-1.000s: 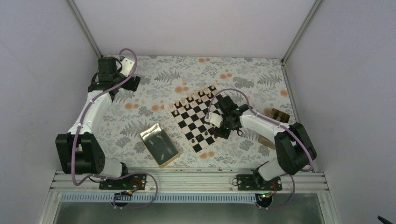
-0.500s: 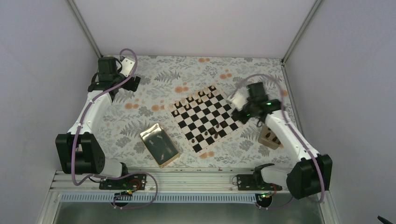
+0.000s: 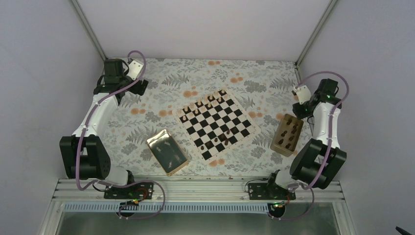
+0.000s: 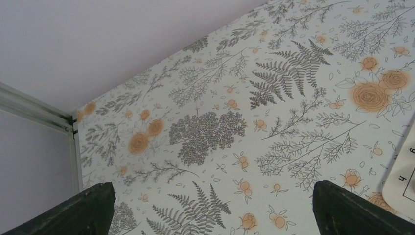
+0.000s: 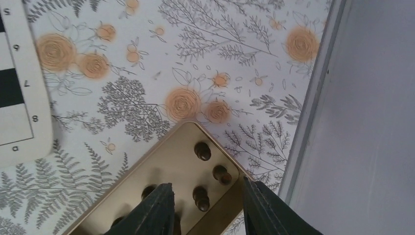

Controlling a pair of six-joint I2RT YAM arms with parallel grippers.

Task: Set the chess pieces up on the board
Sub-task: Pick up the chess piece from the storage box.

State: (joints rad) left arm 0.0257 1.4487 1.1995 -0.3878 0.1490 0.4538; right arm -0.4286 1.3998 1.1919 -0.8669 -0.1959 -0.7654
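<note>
The board (image 3: 219,123) lies in the middle of the table, its corner showing in the right wrist view (image 5: 41,122). Light chess pieces (image 3: 201,106) stand along its far-left rows, and a few dark ones (image 3: 222,139) near its front edge. My right gripper (image 3: 302,108) hangs at the far right, above the far end of a small tan box (image 3: 287,133). It is open (image 5: 206,190), with dark pieces (image 5: 201,198) standing in the box (image 5: 171,161) below its fingers. My left gripper (image 3: 136,86) is at the back left, wide open (image 4: 215,198) over bare cloth.
A gold tray (image 3: 168,152) with several light pieces lies front left of the board. The right wall's metal rail (image 5: 313,98) runs close beside the tan box. The floral cloth (image 4: 220,127) covers the table. The board's corner (image 4: 403,174) shows in the left wrist view.
My right arm has swung from the board's front edge to the far right, over the tan box, and its jaws have widened. The left arm has hardly moved.
</note>
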